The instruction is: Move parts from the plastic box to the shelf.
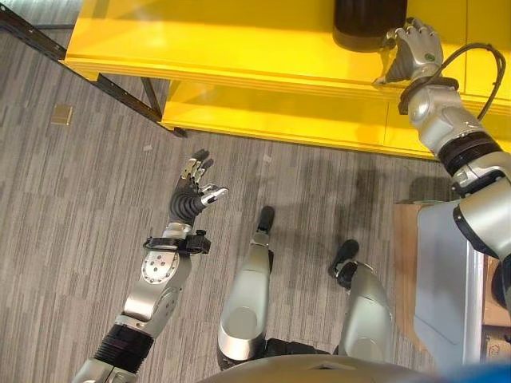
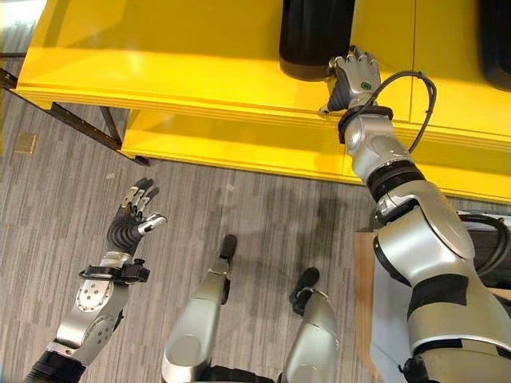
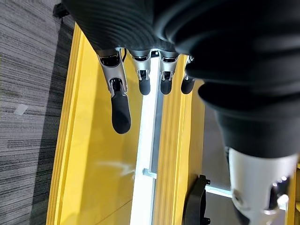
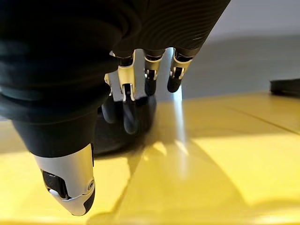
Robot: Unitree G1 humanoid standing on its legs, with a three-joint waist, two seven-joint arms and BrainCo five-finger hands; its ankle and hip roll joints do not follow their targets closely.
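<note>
No readable labels or writing in any view.

Nearest: left hand (image 1: 194, 189) raised over the grey striped carpet floor (image 1: 72, 207), forearm angled up and forward, palm empty, fingers (image 3: 120, 110) straight and released, pointing toward the shelf.

At the right edge, a brown cardboard box (image 1: 406, 263) stands on the floor, partly behind the right arm.

Farther: yellow shelf (image 1: 239, 56), two tiers, upper board above a lower one, on a dark metal frame (image 1: 120, 92).

Right arm stretched up to the upper board. Right hand (image 2: 354, 80) moves just above the board's front edge, fingers (image 4: 126, 101) relaxed, holding nothing, tips just beside a black part (image 2: 315, 36) standing on the shelf. Touching or apart: cannot tell.
</note>
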